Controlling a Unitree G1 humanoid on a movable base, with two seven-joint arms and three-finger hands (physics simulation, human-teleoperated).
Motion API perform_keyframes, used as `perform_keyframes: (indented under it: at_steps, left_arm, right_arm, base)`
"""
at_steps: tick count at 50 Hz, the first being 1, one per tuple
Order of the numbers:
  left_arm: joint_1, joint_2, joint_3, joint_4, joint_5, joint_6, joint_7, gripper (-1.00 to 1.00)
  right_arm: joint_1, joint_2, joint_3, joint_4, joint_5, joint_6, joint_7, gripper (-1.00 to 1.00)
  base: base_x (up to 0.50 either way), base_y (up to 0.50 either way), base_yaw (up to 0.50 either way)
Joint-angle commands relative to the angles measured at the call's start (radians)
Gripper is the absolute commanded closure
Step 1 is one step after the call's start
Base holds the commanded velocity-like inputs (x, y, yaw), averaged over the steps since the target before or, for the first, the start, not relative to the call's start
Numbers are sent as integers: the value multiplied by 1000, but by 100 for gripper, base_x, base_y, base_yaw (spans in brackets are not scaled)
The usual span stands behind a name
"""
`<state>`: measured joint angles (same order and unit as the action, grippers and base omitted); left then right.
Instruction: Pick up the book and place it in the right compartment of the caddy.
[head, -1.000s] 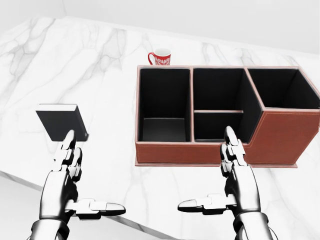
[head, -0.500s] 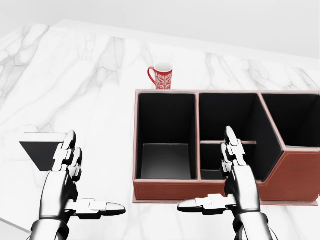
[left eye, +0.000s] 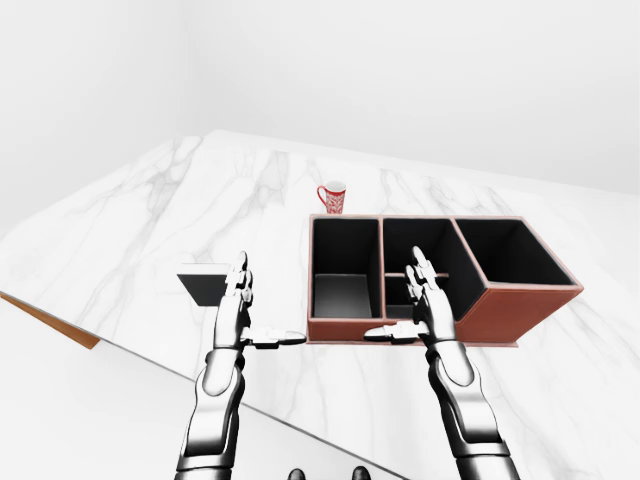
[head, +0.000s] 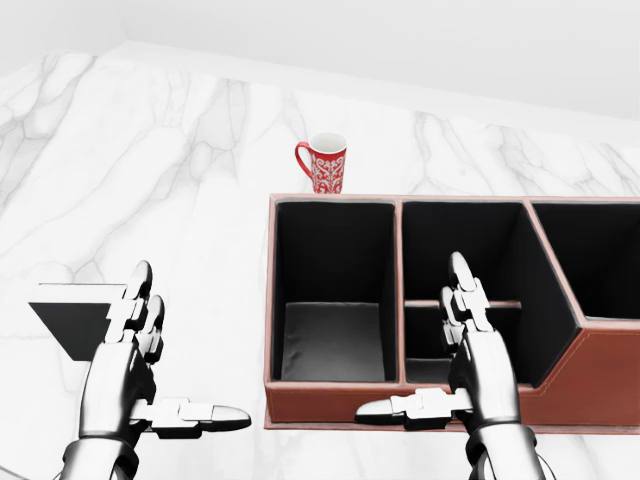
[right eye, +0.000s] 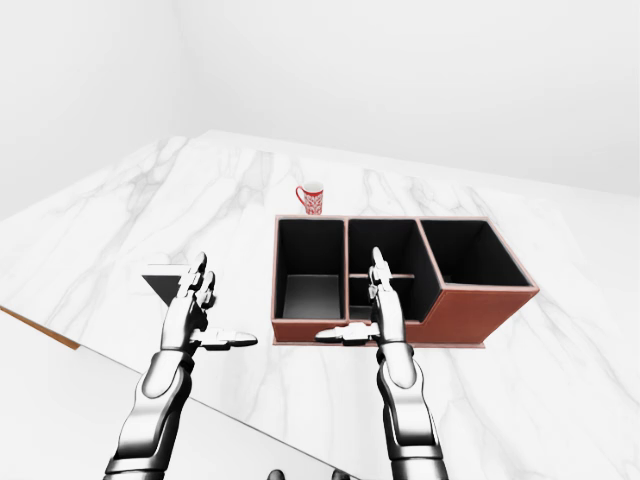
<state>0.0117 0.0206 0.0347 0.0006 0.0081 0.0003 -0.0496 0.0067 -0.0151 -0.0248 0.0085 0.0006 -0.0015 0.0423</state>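
Observation:
A dark book (head: 72, 318) with a white page edge lies on the marble counter (head: 190, 160) at the left of the head view, partly behind my left hand (head: 165, 375). That hand is open, fingers straight, thumb out to the right, and does not hold the book. The brown caddy (head: 330, 402) with black compartments stands right of centre; its right compartment (left eye: 508, 252) is large and open-topped. My right hand (head: 440, 365) is open in front of the caddy's middle compartments, holding nothing.
A red and white patterned mug (head: 323, 161) stands just beyond the caddy's left compartment. The counter's near edge (left eye: 150, 358) runs diagonally below my arms in the left-eye view, with a brown strip (left eye: 50, 322) at the left.
The whole view has shifted: the camera moved toward the counter, so caddy, mug and book sit lower and larger in the head view. Both hands keep the same open pose.

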Motion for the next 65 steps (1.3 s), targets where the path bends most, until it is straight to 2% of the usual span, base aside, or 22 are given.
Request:
perform_keyframes:
  at_steps: [1,5,12,14,23,26,30,33,35,38,39,40,42,43,44,46,48,51,54,59,63,65]
  left_arm:
    - [-1,0,0,9,0,-8,0,-100]
    - [-2,0,0,6,0,-4,0,-100]
    - [-1,4,-4,23,31,-45,-2,-100]
    - [3,2,0,0,11,-21,-7,-100]
    - [6,-2,0,-13,-3,-11,-10,-100]
    - [9,-1,3,-20,-1,-24,-2,-100]
    - [6,17,12,-82,-1,26,-23,-100]
    - [-4,31,16,-72,50,-20,-32,-100]
    - [-20,44,27,-57,87,-26,-37,-100]
    - [-80,92,53,7,182,-70,-54,-100]
    - [-91,97,62,1,203,-39,-60,-100]
    - [-128,130,72,9,270,-50,-50,-100]
    - [-168,154,95,-3,319,-33,-66,-100]
    - [-185,169,102,0,352,-44,-68,-100]
    - [-208,201,103,15,418,-82,-66,-100]
    - [-244,234,116,52,494,-88,-66,-100]
    - [-277,255,130,65,535,-88,-96,-100]
    - [-335,336,122,170,662,-88,-141,-100]
    - [-358,367,134,177,698,-88,-250,-100]
    - [-353,446,124,242,856,-88,-353,-100]
    - [-308,483,167,198,823,-88,-649,-100]
    - [-319,486,187,179,780,-88,-649,-100]
  right_arm:
    - [2,0,0,0,0,-2,1,-100]
    - [-1,0,0,-1,0,4,1,-100]
    - [2,1,1,-13,-1,12,0,-100]
    - [1,0,1,-7,0,7,0,-100]
    - [2,0,0,2,0,-3,2,-100]
    - [4,1,1,-9,0,7,1,-100]
    - [1,1,1,-3,-1,4,-1,-100]
    - [-2,1,1,-1,-1,5,-2,-100]
    - [-3,1,0,2,-1,4,-3,-100]
    - [-2,0,0,-5,0,10,-3,-100]
    - [-1,1,0,-7,0,12,-3,-100]
    - [-2,1,0,1,1,5,-3,-100]
    - [-2,0,0,0,1,6,-3,-100]
    - [-2,0,0,1,1,5,-3,-100]
    - [-4,0,0,2,1,6,-3,-100]
    - [-6,0,-1,6,1,5,-4,-100]
    - [-6,0,-1,7,1,5,-4,-100]
    - [-10,-1,-3,20,3,-4,-3,-100]
    - [-13,-1,-4,20,3,-1,-4,-100]
    - [-15,-1,-4,21,5,3,-5,-100]
    - [-16,-1,-4,22,4,1,-7,-100]
    - [-16,-1,-3,22,3,3,-8,-100]
  base:
    - [0,0,0]
    - [0,0,0]
    - [0,0,0]
    - [0,0,0]
    - [0,0,0]
    - [0,0,0]
    - [0,0,0]
    - [0,0,0]
    - [0,0,0]
    - [0,0,0]
    - [0,0,0]
    - [0,0,0]
    - [0,0,0]
    - [0,0,0]
    - [0,0,0]
    - [0,0,0]
    - [0,0,0]
    - [0,0,0]
    - [0,0,0]
    - [0,0,0]
    - [0,0,0]
    - [0,0,0]
